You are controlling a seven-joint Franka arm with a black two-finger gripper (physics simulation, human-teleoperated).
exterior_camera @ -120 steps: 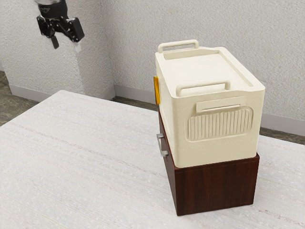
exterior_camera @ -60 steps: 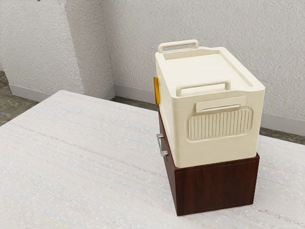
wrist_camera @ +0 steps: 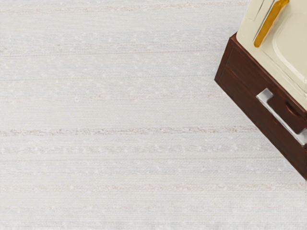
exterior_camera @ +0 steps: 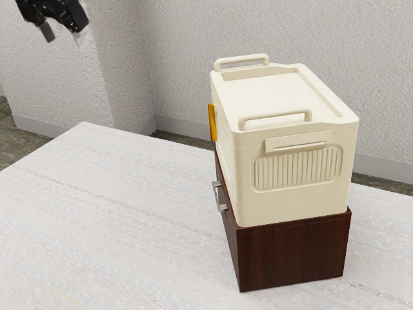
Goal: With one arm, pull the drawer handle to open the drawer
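Evidently at Approach Stage: Handle Ungripped, Drawer Front Flush

You have the black two-finger gripper (exterior_camera: 66, 42) raised in the exterior view's upper corner, between ten and eleven o'clock, well apart from the furniture. Its fingers (exterior_camera: 47, 33) stand spread, with nothing between them.

The silver, squared bar handle (wrist_camera: 282, 120) is on the drawer front (wrist_camera: 247, 67) of the dark reddish-brown wooden cabinet (exterior_camera: 293, 254). From the gripper, it lies toward the exterior view's four to five o'clock, and lower. The drawer appears closed. Step in hand, in my judgement: reaching, with the pull not begun.

Your next move should be to lower and advance the gripper toward the handle, turn the fingers to straddle the bar, then close before drawing straight out. Beware the slim amber upright grip (exterior_camera: 211, 123) on the cream box-shaped unit (exterior_camera: 284, 93) above; a high approach could catch it.

For comparison, the exterior view gives you the gripper's height above the pale streaked table (exterior_camera: 106, 213) and the unit's ribbed side panel (exterior_camera: 298, 168). The wrist view gives you the bar's length and the dark curved recess (wrist_camera: 293, 109) beside it, details the exterior view's slanted angle does not make out.
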